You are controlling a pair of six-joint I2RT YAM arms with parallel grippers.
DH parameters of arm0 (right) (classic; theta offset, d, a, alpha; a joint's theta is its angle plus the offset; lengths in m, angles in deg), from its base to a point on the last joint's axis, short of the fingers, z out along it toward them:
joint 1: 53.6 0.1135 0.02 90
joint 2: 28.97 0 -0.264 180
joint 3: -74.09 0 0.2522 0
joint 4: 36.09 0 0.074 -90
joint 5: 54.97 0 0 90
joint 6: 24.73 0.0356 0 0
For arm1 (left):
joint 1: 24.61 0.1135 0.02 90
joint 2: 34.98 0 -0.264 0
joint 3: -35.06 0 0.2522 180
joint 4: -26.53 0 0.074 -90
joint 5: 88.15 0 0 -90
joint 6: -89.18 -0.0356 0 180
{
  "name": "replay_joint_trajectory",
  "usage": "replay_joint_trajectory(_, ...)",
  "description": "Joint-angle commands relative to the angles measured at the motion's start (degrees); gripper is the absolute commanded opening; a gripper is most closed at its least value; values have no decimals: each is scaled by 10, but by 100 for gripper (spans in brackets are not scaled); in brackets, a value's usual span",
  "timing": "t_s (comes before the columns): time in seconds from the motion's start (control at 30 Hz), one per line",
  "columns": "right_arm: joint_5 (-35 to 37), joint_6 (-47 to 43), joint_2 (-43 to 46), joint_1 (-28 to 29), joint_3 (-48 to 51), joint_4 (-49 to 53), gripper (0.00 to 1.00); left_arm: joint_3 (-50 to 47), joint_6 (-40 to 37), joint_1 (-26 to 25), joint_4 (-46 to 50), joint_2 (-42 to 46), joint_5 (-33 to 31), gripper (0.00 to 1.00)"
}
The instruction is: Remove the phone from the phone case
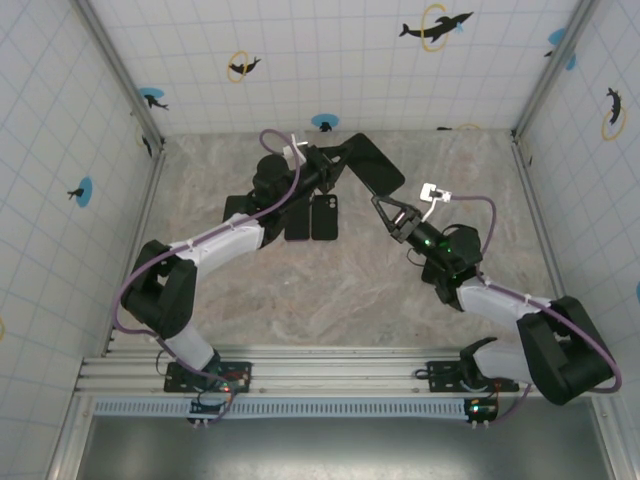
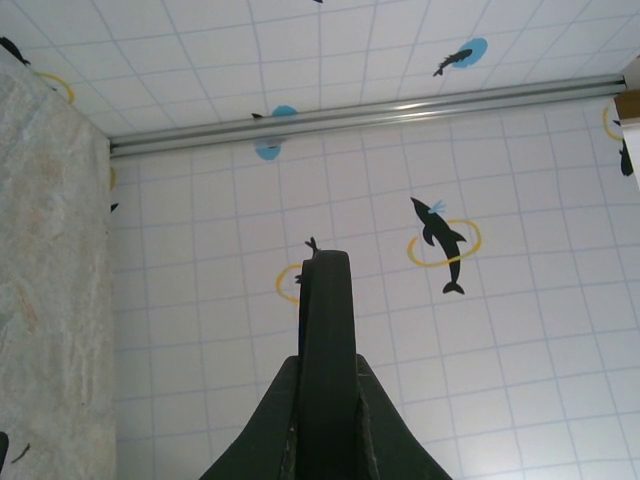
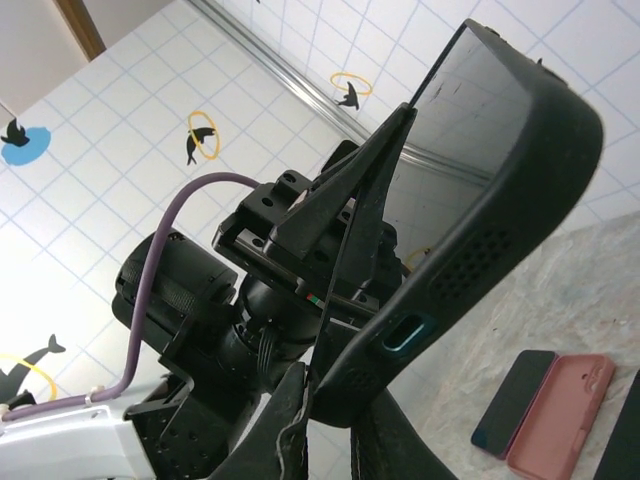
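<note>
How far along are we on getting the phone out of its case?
Done: the phone in its black case is up off the table. In hand: the left tool clamps it across screen and back, and the right tool pinches the case's end. Remaining: the screen sits inside the case rim, so the actual separation is not yet done.

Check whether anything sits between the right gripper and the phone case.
Nothing visible does. The right gripper is clamped on one edge of the case, and the left gripper clamps the opposite side, holding it above the table.
</note>
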Motion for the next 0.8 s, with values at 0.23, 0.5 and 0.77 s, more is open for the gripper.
replay_joint_trajectory(0.23,26,-172,16,-21,-31,216,10,6,67,-11,-79,53,50,0)
replay_joint_trajectory(0.5,11,-196,33,-36,-36,236,11,14,42,-11,-55,52,61,0)
replay_joint_trajectory(0.77,-85,-236,59,-52,-49,231,43,42,-90,7,42,48,92,0)
